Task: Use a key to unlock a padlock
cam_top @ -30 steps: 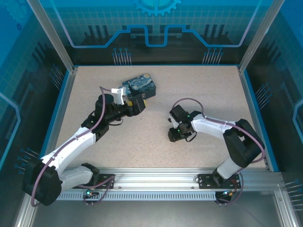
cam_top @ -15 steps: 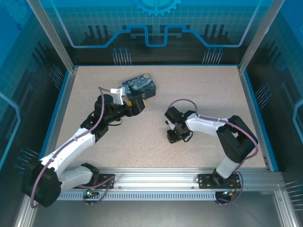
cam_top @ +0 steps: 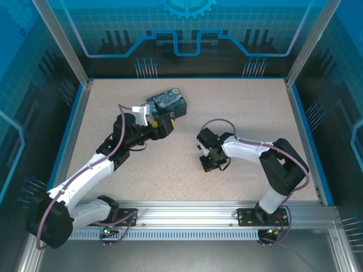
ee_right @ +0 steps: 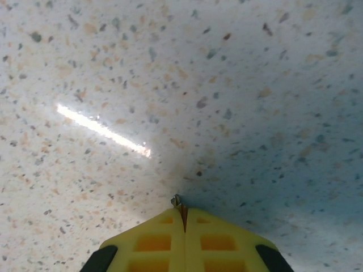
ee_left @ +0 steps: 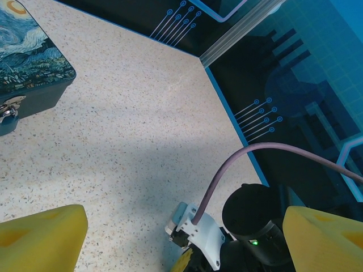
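The tin [cam_top: 168, 101], printed with a starry-night painting, is set on the speckled table [cam_top: 249, 119], left of the middle and toward the far side. The left gripper [cam_top: 164, 120] is held just beside the tin's near edge. In the left wrist view its yellow fingers [ee_left: 42, 238] are seen spread wide apart at the bottom corners, with nothing between them but bare table and part of the right arm [ee_left: 249, 218]. In that view the tin is seen at the upper left. On its teal side wall the padlock [ee_left: 7, 109] is seen hanging, small and cut off by the left edge, so that little more than a glint of metal can be made out.

The right gripper [cam_top: 208, 165] is pointed down at the table near the middle of the scene, to the right of the tin and well apart from it. In the right wrist view its yellow fingers [ee_right: 153, 241] are pressed together. The key [ee_right: 179, 205] is clamped between the tips as a thin dark sliver, with a small metal end left sticking out just above the table surface. Whether that end touches the table cannot be told. A bright streak of reflected light [ee_right: 102, 129] is seen on the table to the left of the tips.
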Available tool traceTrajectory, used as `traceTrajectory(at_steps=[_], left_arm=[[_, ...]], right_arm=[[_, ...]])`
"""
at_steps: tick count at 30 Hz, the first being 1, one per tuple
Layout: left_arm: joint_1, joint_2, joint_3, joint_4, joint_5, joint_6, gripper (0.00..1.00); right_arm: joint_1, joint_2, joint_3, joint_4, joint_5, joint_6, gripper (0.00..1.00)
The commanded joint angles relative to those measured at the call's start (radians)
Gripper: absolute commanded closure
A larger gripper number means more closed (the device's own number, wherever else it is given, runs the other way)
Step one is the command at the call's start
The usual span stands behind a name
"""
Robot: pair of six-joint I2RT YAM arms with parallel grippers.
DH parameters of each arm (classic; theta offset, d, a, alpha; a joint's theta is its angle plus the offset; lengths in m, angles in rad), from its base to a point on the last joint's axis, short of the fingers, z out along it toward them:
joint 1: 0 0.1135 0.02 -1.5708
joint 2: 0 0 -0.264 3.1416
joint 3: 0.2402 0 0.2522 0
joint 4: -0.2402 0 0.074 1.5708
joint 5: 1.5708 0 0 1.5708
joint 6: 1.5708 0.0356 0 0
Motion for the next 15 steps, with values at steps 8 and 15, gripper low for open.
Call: traceTrajectory(at_steps=[8,15], left_arm=[[-0.007,-0.013,0.006,-0.006,0.011,0.014,0.11],[-0.011,0.016,0.027,0.015,0.088,-0.01,0.22]], right_arm=[[-0.066,-0.196,-0.104,0.19,-0.21,0.036,1.0],[-0.123,-0.364,-0.185,0.4,-0.266,0.088,1.0]])
